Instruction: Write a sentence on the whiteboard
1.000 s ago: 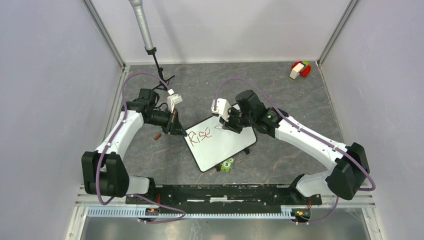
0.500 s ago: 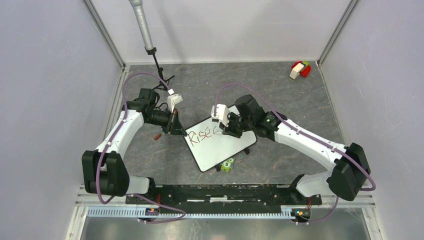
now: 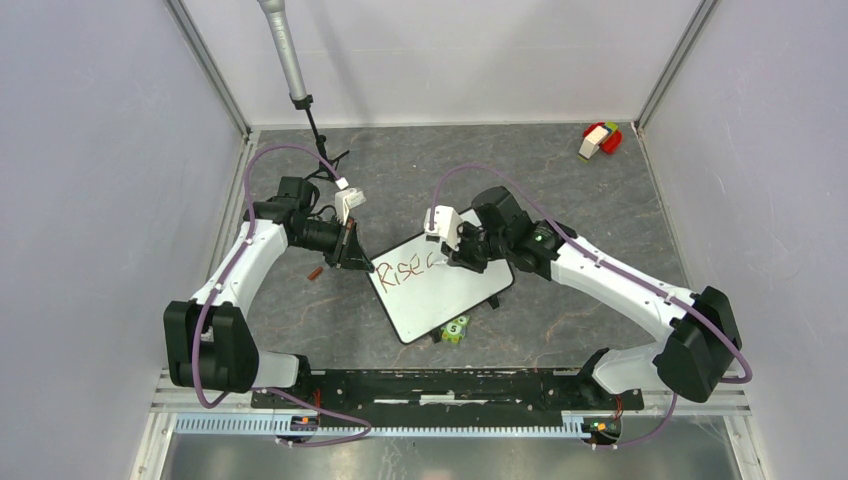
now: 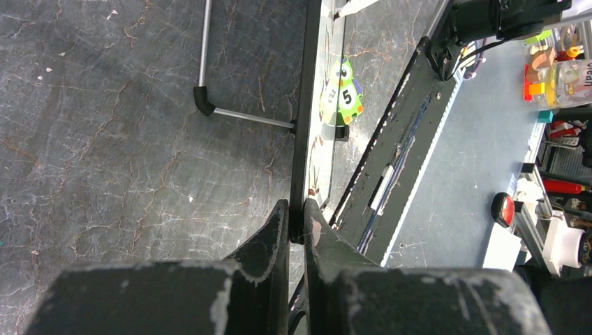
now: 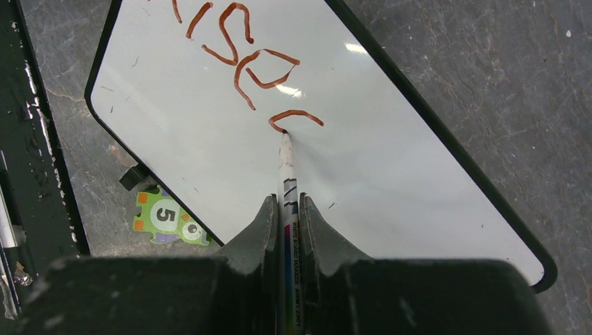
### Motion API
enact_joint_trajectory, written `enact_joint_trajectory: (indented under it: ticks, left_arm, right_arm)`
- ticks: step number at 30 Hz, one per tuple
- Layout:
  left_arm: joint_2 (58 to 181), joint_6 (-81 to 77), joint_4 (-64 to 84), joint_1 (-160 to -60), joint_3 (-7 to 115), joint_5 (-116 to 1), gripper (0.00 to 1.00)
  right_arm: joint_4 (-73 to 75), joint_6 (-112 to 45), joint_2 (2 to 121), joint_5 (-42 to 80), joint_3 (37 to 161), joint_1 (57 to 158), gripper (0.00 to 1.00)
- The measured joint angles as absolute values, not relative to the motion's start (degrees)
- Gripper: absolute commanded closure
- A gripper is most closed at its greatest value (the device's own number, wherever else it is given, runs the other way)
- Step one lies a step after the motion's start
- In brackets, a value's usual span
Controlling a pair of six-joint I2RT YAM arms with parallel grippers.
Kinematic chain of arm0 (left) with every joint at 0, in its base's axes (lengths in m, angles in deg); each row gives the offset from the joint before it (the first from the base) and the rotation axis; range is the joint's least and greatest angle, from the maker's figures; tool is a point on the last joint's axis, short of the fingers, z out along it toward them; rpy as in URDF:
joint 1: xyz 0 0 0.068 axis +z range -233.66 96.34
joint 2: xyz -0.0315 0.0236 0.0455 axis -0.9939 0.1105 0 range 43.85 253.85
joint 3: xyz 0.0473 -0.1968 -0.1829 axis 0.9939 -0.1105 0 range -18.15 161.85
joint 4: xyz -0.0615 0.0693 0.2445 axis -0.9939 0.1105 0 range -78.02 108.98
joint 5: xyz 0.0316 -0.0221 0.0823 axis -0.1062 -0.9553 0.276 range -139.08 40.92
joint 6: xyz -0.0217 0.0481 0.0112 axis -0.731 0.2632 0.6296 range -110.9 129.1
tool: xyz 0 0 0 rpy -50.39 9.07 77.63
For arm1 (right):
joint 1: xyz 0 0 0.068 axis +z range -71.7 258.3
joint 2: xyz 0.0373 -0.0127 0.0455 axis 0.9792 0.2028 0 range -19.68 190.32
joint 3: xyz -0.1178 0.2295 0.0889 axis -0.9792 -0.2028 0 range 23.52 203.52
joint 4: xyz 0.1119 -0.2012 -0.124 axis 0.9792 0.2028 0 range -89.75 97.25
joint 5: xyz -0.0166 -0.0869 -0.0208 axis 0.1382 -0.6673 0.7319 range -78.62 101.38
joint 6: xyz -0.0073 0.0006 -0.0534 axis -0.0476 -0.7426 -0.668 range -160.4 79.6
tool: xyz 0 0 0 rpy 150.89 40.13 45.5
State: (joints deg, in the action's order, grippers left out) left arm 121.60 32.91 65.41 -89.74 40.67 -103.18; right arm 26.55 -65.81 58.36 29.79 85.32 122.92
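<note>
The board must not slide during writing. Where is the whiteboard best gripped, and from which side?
Likely the thin black rim of the whiteboard at its left corner, approached edge-on from the left: the edge looks raised off the table, leaving room beneath, and the marker works further right.

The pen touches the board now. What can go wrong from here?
The left tool grips only the thin rim of the whiteboard; if it slips, the board may turn mid-stroke. The right tool holds the marker back from its tip, so pressing harder might tilt it.
</note>
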Motion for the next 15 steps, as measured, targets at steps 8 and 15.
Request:
enact_joint_trajectory:
  ticks: [8,15]
  left_arm:
    - [121.6,32.9,65.4,-89.7,40.7,-103.2,0.97]
    - [121.6,32.9,65.4,-89.7,40.7,-103.1,0.98]
  right_arm:
    - [27.1,-66.1,58.5,27.9,87.8,121.8,1.00]
    - [27.2,-66.1,58.8,27.8,88.3,121.7,1.00]
